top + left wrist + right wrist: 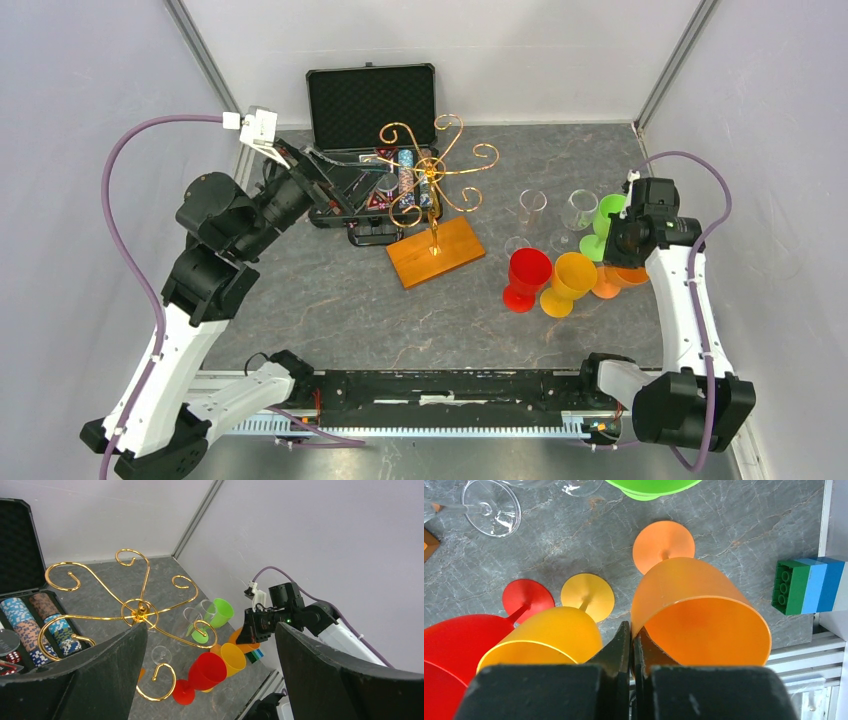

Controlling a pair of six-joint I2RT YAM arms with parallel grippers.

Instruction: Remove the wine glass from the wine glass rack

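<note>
The wine glass rack (432,180), a golden wire stand on an orange-brown wooden base, stands mid-table with no glass on its curled arms (140,611). An orange wine glass (701,615) stands upright at the right (612,280). My right gripper (630,635) is shut on its rim from above, one finger inside the bowl and one outside. My left gripper (211,630) hangs open and empty, raised beside the rack's left over the black case (335,190).
Red (525,277), yellow (568,282) and green (603,222) glasses and two clear ones (532,207) crowd around the orange glass. An open black case of chips (370,110) sits behind the rack. A toy brick block (806,585) lies at the table's right edge.
</note>
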